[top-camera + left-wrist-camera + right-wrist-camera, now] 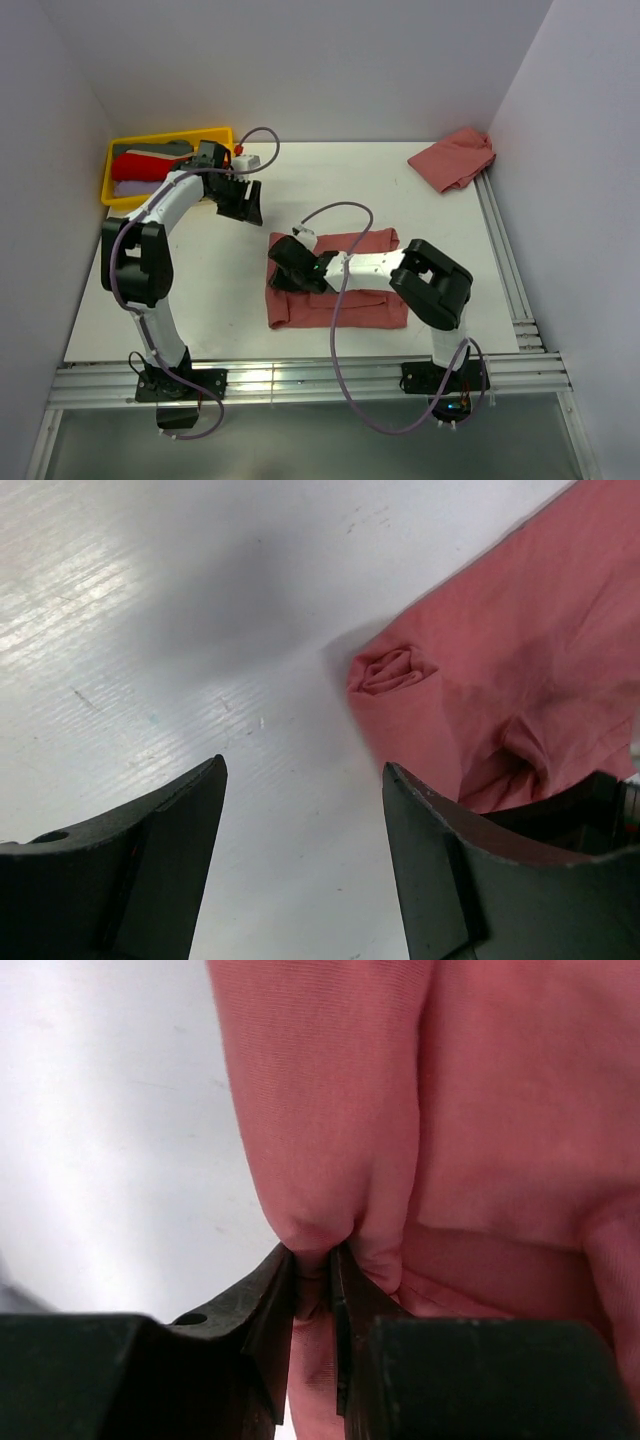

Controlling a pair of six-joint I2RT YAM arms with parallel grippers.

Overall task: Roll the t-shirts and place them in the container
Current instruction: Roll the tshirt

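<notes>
While beside yellow tray (170, 134), left gripper (243, 210)

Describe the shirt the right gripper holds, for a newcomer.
Middle of the white table, toward the near edge. The salmon-red t-shirt is folded flat and pinched by the right gripper; the other salmon shirt, far right corner, is crumpled.

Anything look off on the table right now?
One salmon t-shirt lies crumpled in the far right corner, against the wall, apart from the yellow tray. The folded t-shirt pinched by the right gripper looks normal.

Bright, even light — soft shadows
</notes>
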